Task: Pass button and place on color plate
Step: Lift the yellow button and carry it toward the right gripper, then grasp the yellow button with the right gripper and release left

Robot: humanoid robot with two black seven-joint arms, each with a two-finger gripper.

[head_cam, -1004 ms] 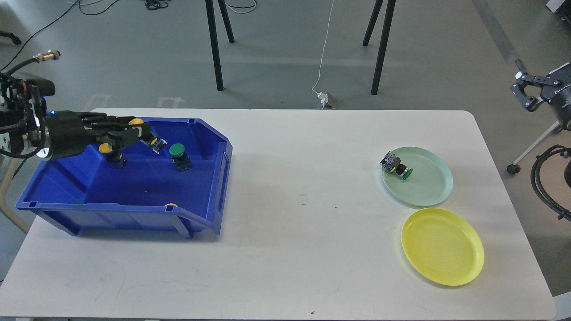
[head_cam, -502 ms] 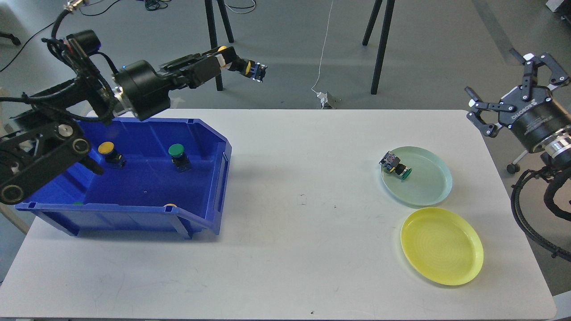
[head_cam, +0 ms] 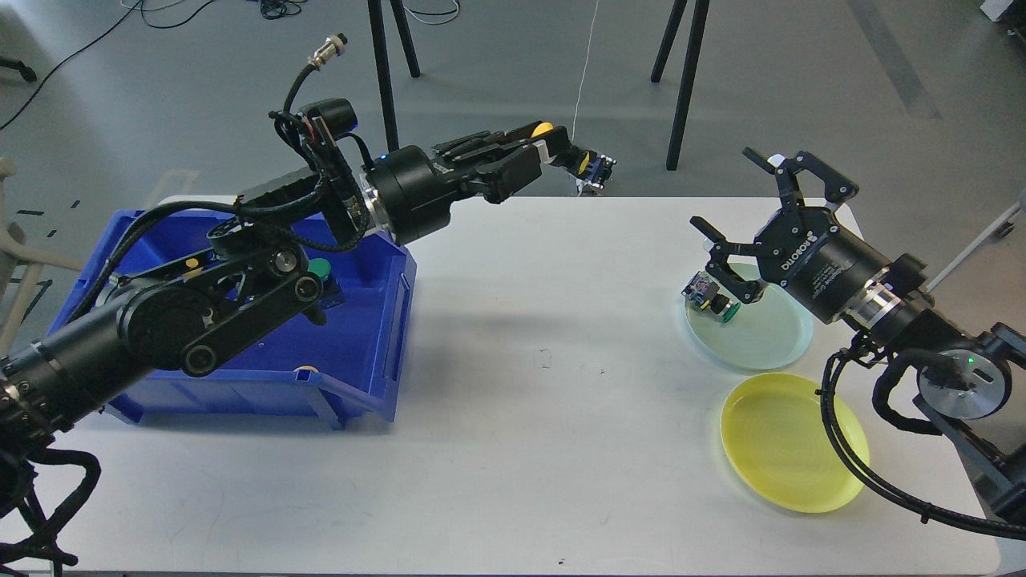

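My left gripper (head_cam: 565, 156) is shut on a yellow push button (head_cam: 591, 165) and holds it high over the table's far edge, near the middle. My right gripper (head_cam: 737, 204) is open and empty, above the left rim of the pale green plate (head_cam: 773, 340). A green button (head_cam: 709, 298) lies on that plate's left side. The yellow plate (head_cam: 789, 445) sits empty in front of it. The blue bin (head_cam: 365, 336) at the left holds a green button (head_cam: 321, 269) and yellow ones, partly hidden behind my left arm.
The white table (head_cam: 513, 449) spreads between bin and plates. Black stand legs (head_cam: 385, 80) and a white cable with a plug (head_cam: 589, 183) are on the floor beyond the far edge.
My left gripper lifted the yellow button out of the bin and carried it right, over the table's far edge. My right arm swung in from the right, open, to above the green plate.
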